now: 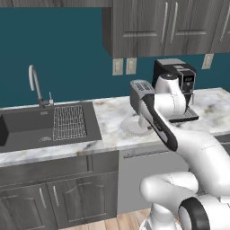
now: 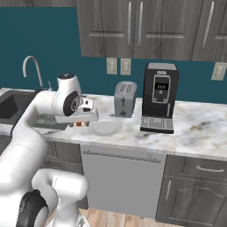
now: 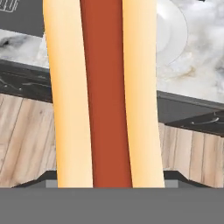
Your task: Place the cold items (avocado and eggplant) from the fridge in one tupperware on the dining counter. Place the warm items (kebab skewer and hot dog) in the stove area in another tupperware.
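— Has it got the hot dog (image 3: 104, 92)?

— Looks that way. From the camera on the hand, the bun and sausage lie crosswise under the hand, long axis square to the way the fingers point, with the jaws part open around its near end. I can see the fingertips themselves, too — dark shapes on either side of the bun.

— Where is it in the room?

— Just off the counter (image 2: 195, 128) edge, beside the white plate (image 2: 105, 127), floorboards showing under it. From the right side a bit of red peeks below the hand.

— And the tupperware?

— Can't spot one here. I'd guess the hot dog must be carried elsewhere and lowered lengthwise, so that long axis matters.
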